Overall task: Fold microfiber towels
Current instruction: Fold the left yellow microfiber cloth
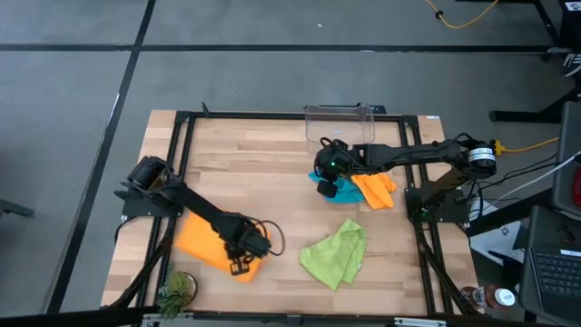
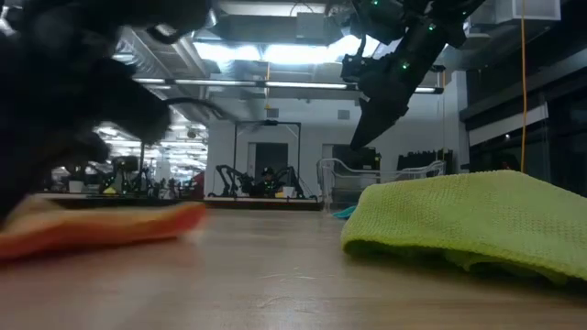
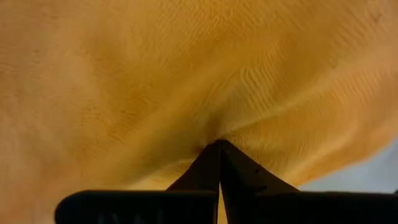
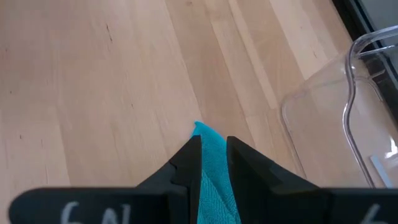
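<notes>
Left gripper clamped on a towel, wooden table (image 1: 272, 173).

Left gripper (image 3: 217, 149) pinches the orange towel (image 1: 204, 243) at the table's front left. Right gripper (image 4: 213, 146) hovers empty above the teal-blue towel (image 4: 214, 180) near the clear plastic bin (image 1: 340, 123), beside a second orange towel (image 1: 377, 189). Lime green towel (image 1: 334, 254) lies crumpled front right, apart.

Two black jointed arms (image 1: 195, 207), green indicator lights, black wedge-shaped claw fingers (image 4: 183, 168)
</notes>
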Controlling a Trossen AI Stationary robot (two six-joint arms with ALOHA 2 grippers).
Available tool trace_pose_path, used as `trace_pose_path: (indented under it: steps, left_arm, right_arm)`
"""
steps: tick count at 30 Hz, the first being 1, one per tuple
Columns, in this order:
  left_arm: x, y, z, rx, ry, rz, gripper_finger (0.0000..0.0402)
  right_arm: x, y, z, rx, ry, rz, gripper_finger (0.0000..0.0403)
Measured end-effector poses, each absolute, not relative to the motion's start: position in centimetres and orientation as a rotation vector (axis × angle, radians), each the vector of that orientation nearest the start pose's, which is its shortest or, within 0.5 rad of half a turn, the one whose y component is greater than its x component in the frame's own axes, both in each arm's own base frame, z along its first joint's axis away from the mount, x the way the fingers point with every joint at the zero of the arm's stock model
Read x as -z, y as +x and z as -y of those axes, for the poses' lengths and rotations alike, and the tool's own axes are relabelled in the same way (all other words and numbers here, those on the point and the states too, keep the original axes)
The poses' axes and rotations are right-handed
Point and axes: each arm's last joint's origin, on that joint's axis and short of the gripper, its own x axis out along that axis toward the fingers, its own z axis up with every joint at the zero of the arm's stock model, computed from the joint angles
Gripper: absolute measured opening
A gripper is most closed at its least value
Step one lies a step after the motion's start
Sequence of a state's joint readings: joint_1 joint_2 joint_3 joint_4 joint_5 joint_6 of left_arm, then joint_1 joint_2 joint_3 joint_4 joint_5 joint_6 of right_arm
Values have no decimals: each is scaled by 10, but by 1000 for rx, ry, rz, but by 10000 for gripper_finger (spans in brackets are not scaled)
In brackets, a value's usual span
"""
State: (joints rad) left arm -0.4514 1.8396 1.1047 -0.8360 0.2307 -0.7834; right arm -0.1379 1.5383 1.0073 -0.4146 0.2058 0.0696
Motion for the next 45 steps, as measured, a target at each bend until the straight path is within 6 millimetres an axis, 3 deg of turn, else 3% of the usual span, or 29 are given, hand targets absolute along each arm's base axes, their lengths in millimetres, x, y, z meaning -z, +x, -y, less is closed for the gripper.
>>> trace_pose_path:
  steps: [5, 10, 13, 17, 21, 28, 38, 45]
  left_arm:
    - [-158, 265, 137, -280, -457, -1723, 0]
    - [-173, 262, 136, -534, -600, -1579, 0]
    - [-173, 249, 138, -806, -731, -1598, 0]
    - [-170, 230, 148, -997, -721, -1723, 0]
    - [-165, 232, 148, -1058, -718, -1696, 0]
    - [-152, 235, 129, -1281, -608, -1693, 0]
    - [-125, 257, 96, -1231, -481, -1750, 0]
    - [-120, 274, 74, -1135, -375, -1608, 0]
  right_arm:
    - [-217, 306, 48, 350, 30, -937, 78]
    - [-217, 306, 48, 341, 12, -940, 78]
    - [-217, 306, 48, 339, 9, -938, 78]
    - [-217, 306, 48, 330, -9, -942, 78]
    - [-217, 306, 48, 326, -16, -940, 78]
    - [-217, 306, 48, 326, -17, -940, 78]
    - [-217, 306, 48, 303, -6, -941, 78]
    - [-217, 306, 48, 297, -16, -943, 78]
